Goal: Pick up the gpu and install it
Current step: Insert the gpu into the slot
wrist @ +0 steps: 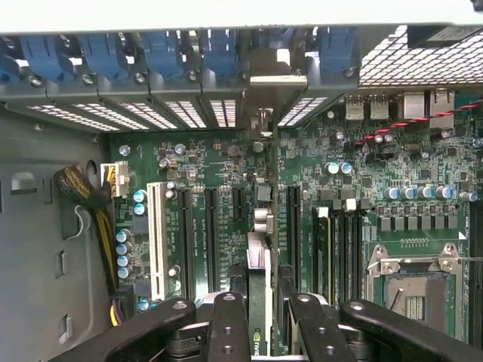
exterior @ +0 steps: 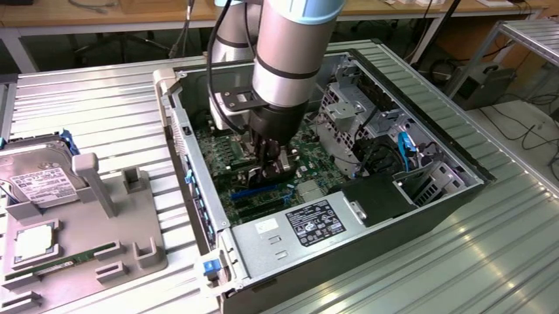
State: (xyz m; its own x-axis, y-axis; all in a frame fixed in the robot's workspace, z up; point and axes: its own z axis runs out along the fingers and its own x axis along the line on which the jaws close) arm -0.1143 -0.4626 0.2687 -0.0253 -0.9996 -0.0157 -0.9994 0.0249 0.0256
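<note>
- The arm [exterior: 292, 46] reaches straight down from above into the open computer case [exterior: 454, 196], wrist vertical, over the middle of the motherboard [wrist: 211, 158].
- The gripper [wrist: 264, 326] is clenched on the gpu [wrist: 258, 286]; its fingers [wrist: 229, 324] press the card's two flat faces.
- The gpu stands on edge between the long expansion slots, one end toward the case's rear wall with its vented slot covers [wrist: 185, 113].
- In the exterior view the gripper [exterior: 271, 167] sits low inside the case, near the power supply [exterior: 297, 229] at the front edge.
- The CPU socket [wrist: 415, 283] lies beside the gripper.
</note>
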